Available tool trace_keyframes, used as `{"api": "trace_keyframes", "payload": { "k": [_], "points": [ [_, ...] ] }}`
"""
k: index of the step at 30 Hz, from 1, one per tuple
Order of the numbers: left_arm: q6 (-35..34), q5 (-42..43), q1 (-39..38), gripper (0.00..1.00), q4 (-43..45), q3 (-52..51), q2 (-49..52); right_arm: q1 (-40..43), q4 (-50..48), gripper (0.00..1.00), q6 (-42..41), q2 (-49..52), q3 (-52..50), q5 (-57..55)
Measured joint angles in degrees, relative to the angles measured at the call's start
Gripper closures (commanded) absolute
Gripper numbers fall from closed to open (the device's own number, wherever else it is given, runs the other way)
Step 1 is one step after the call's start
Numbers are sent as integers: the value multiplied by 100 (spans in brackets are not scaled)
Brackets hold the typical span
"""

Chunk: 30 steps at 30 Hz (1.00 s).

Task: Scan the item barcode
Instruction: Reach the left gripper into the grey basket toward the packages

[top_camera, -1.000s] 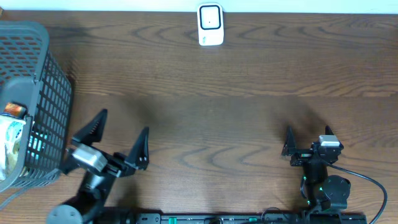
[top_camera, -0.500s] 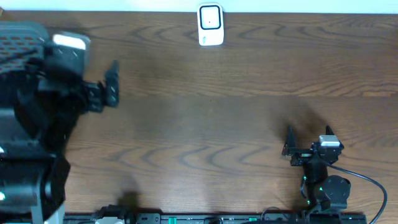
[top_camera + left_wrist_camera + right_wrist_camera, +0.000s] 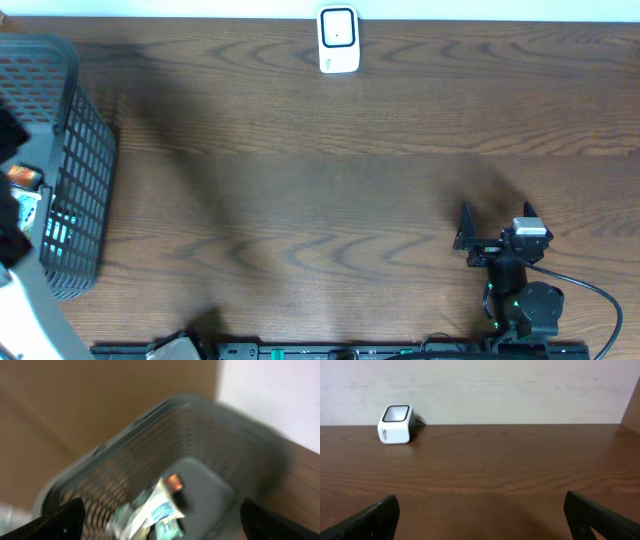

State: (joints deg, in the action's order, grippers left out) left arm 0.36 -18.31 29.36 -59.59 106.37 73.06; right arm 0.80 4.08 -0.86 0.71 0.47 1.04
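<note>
The items lie in a grey mesh basket (image 3: 88, 160) at the table's left edge: a white and blue packet (image 3: 161, 509) and a small orange-topped thing (image 3: 174, 481), both blurred. My left gripper (image 3: 161, 512) hovers above the basket (image 3: 215, 435), open, nothing between its fingers (image 3: 62, 519). In the overhead view only parts of the left arm show at the left border. The white barcode scanner (image 3: 338, 40) stands at the back middle, also visible as the scanner (image 3: 396, 424) in the right wrist view. My right gripper (image 3: 495, 216) rests open and empty near the front right.
Bare brown wooden table (image 3: 320, 200) spans between basket and right arm. A pale wall (image 3: 520, 390) runs behind the scanner. The right arm's black cable (image 3: 600, 300) loops at the front right corner.
My left arm has swung from the table's front left up and over the basket, leaving most of the overhead view. The right arm has not moved.
</note>
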Motion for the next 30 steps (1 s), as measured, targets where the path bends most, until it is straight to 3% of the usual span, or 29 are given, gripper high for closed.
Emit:
{"api": "trace_keyframes", "payload": {
  "k": [7,17,30],
  "points": [
    [-568,592,422,2,-212,-52,516,0,0,1,0,0,0,-2],
    [-1862,240,1368,2,-933,-50,1578,0,0,1,0,0,0,0],
    [-2503,181,1425,2,-1244,-55,3377,0,0,1,0,2,0,0]
  ]
}}
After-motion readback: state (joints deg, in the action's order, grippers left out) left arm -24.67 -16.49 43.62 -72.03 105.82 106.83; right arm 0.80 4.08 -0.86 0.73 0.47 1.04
